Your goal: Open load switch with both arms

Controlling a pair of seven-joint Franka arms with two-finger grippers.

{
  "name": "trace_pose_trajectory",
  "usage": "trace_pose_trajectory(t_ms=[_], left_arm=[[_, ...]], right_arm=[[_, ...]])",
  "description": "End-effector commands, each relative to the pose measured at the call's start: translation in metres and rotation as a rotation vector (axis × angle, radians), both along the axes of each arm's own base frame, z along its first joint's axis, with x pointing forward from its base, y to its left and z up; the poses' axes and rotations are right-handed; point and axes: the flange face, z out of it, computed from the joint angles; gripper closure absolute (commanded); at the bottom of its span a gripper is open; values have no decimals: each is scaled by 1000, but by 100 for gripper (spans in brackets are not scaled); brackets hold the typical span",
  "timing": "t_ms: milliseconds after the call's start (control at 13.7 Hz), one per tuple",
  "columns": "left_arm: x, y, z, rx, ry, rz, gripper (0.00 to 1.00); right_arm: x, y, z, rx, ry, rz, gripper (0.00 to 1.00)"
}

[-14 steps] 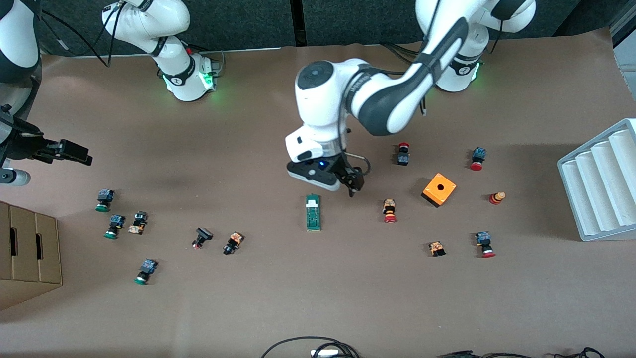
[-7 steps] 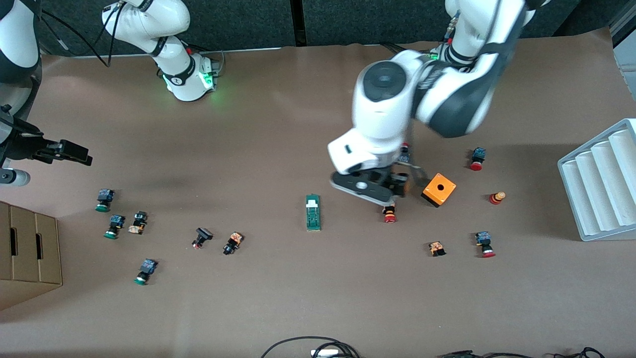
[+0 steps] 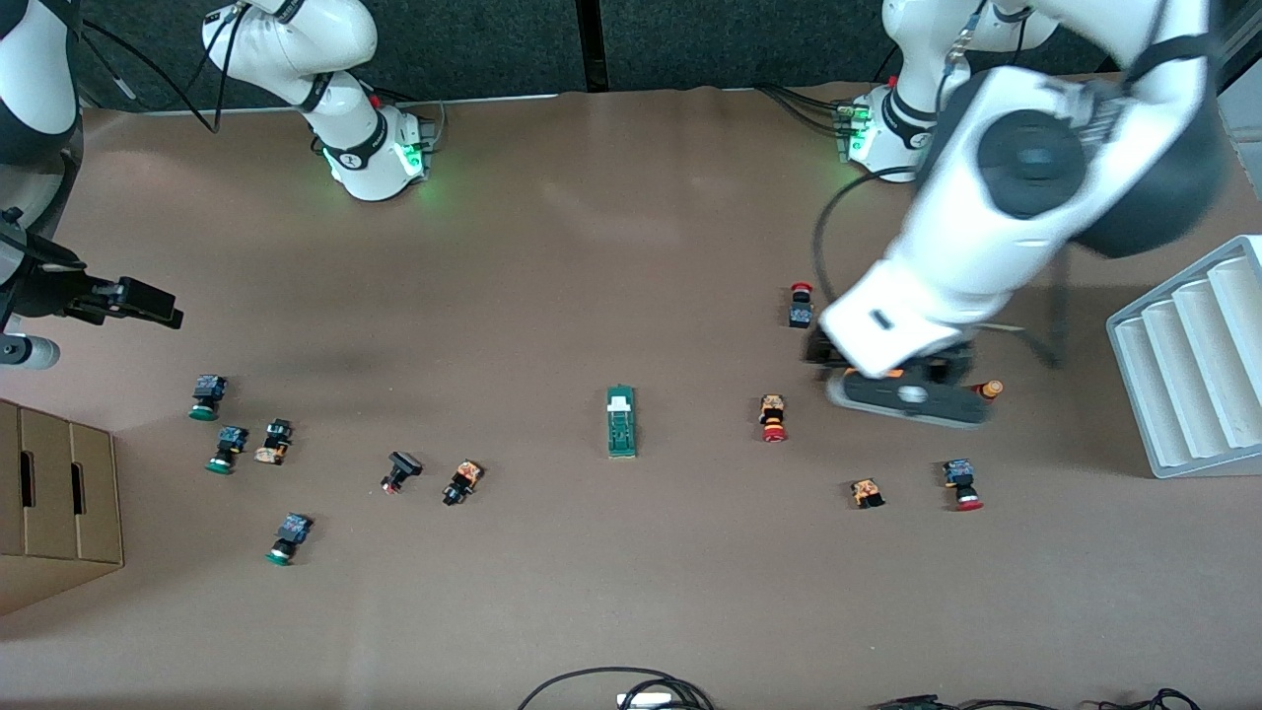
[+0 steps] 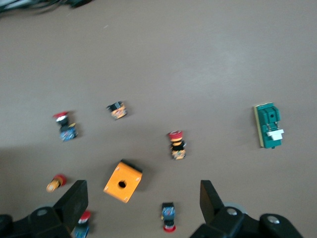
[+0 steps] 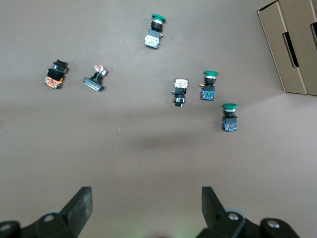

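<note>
At the right arm's end of the table you have a cardboard box (image 3: 59, 503), and above it the right gripper (image 3: 128, 301) hangs in the air with its fingers spread wide and nothing between them. Your right wrist view looks down on a scatter of green-capped push buttons (image 5: 210, 84) beside that box.

At mid-table the load switch (image 3: 621, 421) lies flat, alone, its white block at the end toward the robots' bases. A red-capped push button (image 3: 773, 417) sits next, toward the left arm's end.

Your left gripper (image 4: 141, 203) is up over the orange cube (image 4: 123, 181), jaws wide and empty; the front view hides the cube under the wrist. A white ribbed tray (image 3: 1193, 365) closes that end.
</note>
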Motion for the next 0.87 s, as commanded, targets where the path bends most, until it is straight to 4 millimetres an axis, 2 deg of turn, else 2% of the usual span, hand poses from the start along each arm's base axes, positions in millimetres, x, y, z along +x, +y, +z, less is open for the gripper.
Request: trace_pose_trajectory(t_ms=[0,73,291,510,728,801], left_arm=[[-9,57,20,-22,25,25,0],[-15,81,26,-14,22,47,0],[-40,132,13,29,60,70,0],[-52,161,5,31,38,114,0],[-51,180,1,31,43,149,0],[-52,181,0,32,48,150,0]], right_arm=[[5,-2,3,-13,-9,-2,0],[5,-2,4,-13,-10,-2,0],[5,-2,4,-13,-10,-2,0],[5,-2,4,-13,-10,-1,0],[5,-2,4,-13,-10,-1,0],[5,-2,4,-13,-10,-1,0]])
